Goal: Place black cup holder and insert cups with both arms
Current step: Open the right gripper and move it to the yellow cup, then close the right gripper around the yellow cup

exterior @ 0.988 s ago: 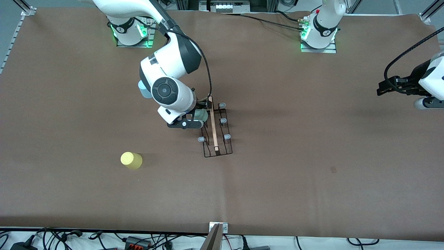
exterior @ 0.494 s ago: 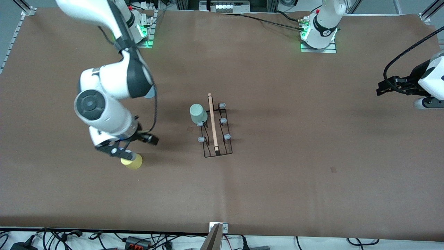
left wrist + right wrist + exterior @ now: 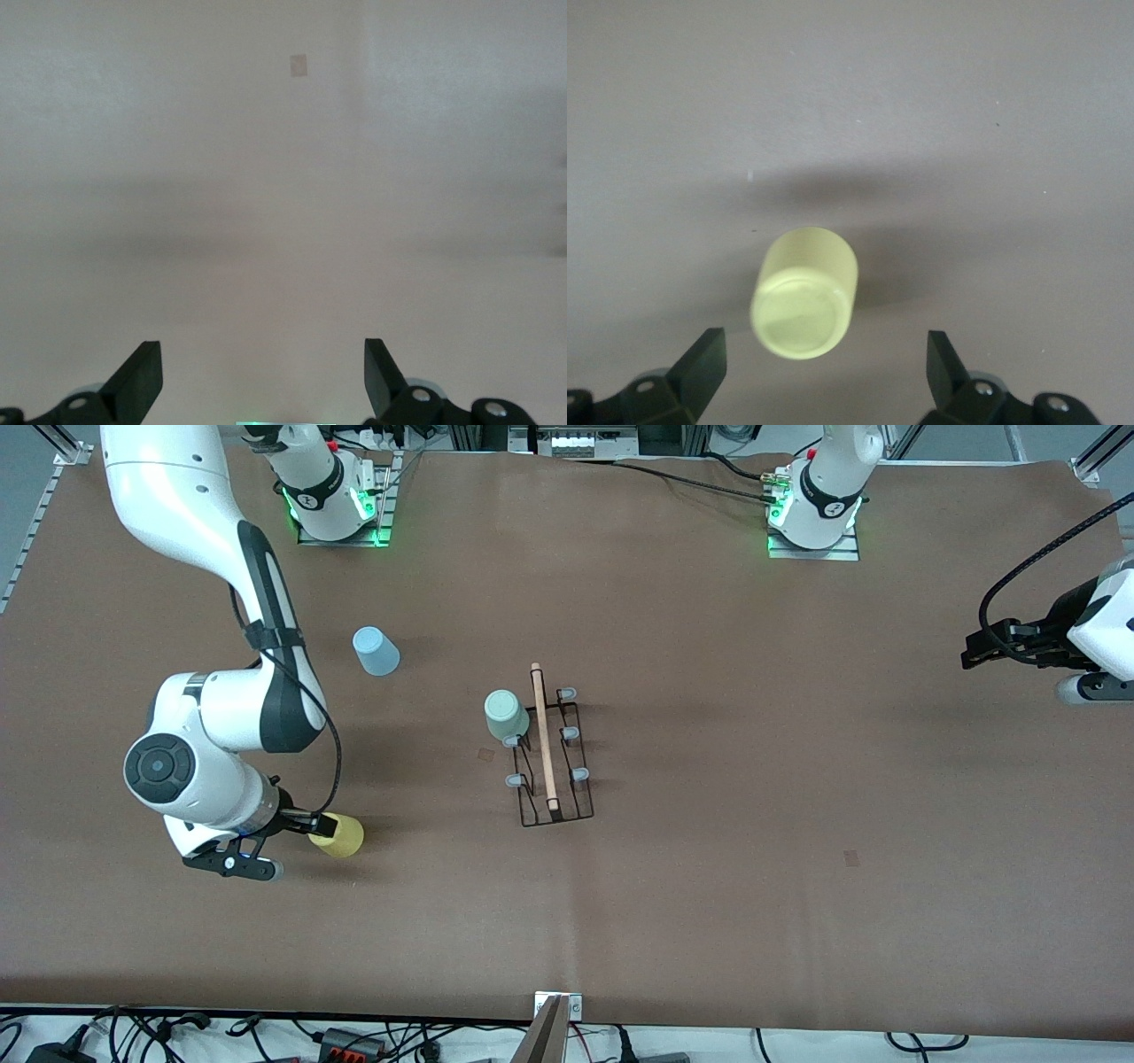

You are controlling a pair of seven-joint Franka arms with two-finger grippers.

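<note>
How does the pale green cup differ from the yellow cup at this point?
The pale green cup sits upturned on a peg of the black cup holder; the yellow cup stands on the table, nearer the front camera. The open right gripper is at the yellow cup; nothing is near the green one. Both are bottom-up.

Three cups: a yellow one at lower left of the front view, a blue one at upper left of centre, and a green one at mid-frame. One black rack, also mid-frame, carrying one wooden rod; five grey peg caps show on it. Two arms, each with one gripper: the right gripper at lower left, the left gripper at the right edge.
</note>
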